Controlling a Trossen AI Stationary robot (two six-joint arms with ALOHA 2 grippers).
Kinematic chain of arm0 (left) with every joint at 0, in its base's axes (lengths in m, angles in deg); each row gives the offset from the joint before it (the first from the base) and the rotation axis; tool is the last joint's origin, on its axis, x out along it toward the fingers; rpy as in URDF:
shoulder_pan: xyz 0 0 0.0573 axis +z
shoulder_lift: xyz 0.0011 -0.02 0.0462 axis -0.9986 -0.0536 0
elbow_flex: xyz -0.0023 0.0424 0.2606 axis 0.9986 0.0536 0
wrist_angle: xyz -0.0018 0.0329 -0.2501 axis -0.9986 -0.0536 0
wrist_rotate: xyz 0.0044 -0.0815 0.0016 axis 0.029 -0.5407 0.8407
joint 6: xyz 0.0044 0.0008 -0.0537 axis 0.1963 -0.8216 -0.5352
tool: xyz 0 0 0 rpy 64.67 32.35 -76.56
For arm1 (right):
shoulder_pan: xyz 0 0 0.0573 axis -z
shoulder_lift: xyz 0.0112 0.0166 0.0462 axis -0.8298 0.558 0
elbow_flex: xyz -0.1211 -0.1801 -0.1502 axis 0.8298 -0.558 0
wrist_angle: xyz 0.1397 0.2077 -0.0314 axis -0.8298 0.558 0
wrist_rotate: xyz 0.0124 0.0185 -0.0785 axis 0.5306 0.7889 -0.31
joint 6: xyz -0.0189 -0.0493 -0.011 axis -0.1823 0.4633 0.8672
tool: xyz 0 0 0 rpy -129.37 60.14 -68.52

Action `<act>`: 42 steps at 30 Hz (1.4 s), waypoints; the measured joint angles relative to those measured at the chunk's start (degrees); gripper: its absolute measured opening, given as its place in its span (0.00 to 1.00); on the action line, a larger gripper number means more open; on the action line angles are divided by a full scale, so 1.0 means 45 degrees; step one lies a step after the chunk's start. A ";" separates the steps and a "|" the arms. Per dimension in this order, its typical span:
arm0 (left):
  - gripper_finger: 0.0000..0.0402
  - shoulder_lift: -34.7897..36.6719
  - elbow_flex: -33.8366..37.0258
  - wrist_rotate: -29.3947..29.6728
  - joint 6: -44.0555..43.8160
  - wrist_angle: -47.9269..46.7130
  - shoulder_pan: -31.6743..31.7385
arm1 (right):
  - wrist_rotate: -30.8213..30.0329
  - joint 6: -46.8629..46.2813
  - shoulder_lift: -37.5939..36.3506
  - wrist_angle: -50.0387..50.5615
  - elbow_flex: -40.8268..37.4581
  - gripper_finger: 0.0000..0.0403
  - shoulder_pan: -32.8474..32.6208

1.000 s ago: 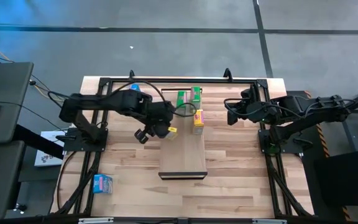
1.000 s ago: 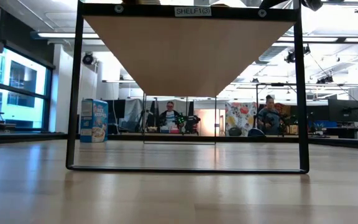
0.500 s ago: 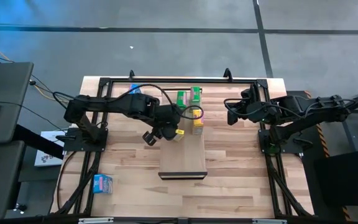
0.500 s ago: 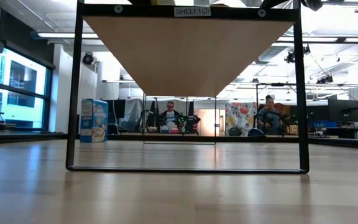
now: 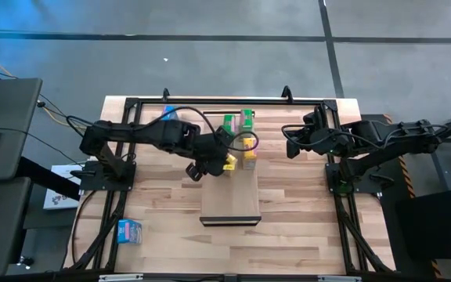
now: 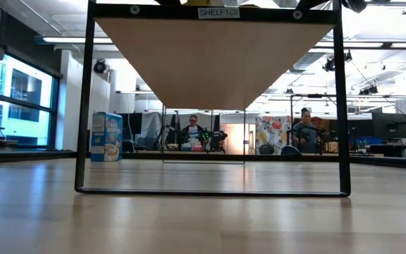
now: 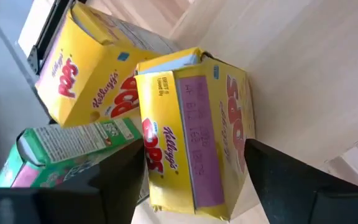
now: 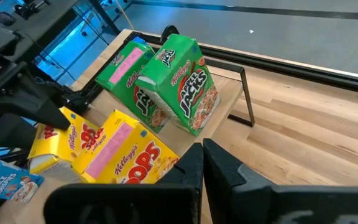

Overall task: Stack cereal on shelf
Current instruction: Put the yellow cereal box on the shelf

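Shelf with 2 green, 2 yellow cereal boxes.

From overhead, the left gripper covers most of one yellow cereal box; the blue box hides behind the arm.

Cardboard, wood and dark metal around my pincers

My matt black left gripper flanks a yellow Pops box of printed cardboard with a slight sheen; at my ten o'clock its yellow twin and a green box look alike. The shelf is smooth pale wood, the tabletop striped butcher-block, its frame dark metal.
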 joint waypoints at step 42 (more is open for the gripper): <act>0.00 0.6762 1.2764 0.1108 -1.9356 1.3574 -0.1772 | 0.0702 -0.0092 0.0937 0.0131 0.0010 0.00 0.0001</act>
